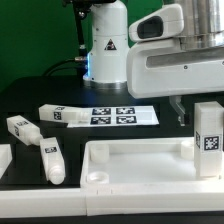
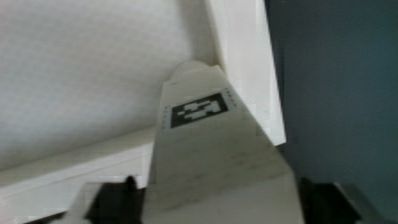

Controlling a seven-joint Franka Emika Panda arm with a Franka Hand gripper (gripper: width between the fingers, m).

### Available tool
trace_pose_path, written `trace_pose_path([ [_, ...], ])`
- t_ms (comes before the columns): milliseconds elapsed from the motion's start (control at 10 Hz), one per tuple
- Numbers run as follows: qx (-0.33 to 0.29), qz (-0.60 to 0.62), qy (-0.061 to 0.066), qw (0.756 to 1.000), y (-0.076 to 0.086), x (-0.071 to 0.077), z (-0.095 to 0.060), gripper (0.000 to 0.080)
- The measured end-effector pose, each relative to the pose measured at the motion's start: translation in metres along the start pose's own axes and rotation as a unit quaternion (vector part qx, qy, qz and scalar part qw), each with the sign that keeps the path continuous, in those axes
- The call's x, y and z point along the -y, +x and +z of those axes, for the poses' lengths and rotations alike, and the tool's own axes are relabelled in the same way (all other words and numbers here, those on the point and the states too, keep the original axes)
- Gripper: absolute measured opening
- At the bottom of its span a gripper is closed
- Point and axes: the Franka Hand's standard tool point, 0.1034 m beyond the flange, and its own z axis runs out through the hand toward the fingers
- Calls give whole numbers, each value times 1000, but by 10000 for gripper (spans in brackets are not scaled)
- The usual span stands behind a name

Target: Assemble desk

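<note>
The jaws are closing on the upright leg (image 2: pixel 217 165), about half open, with the pads (image 2: pixel 111 200) beside its two flat sides, not yet clamped, as it stands on a corner of the panel (image 1: pixel 135 160). The leg is showing as a square, smooth white plastic post wearing a black-and-white tag (image 2: pixel 199 108). The panel is lying flat, rimmed, with a round socket (image 1: pixel 94 181). You are probably handling something light, stiff and slippery, best taken by its flat faces. Other legs (image 1: pixel 50 157) are lying beside the panel on the black tabletop (image 1: pixel 160 132).
</note>
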Motion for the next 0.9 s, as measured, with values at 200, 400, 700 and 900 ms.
trace_pose_path([
  [200, 0, 72, -1, 997, 0, -1, 0, 285],
  [400, -5, 194, -8, 981, -1, -1, 1, 285],
  [700, -24, 487, -6, 873, -4, 0, 2, 285],
  [900, -20, 573, 7, 819, -5, -4, 2, 285],
])
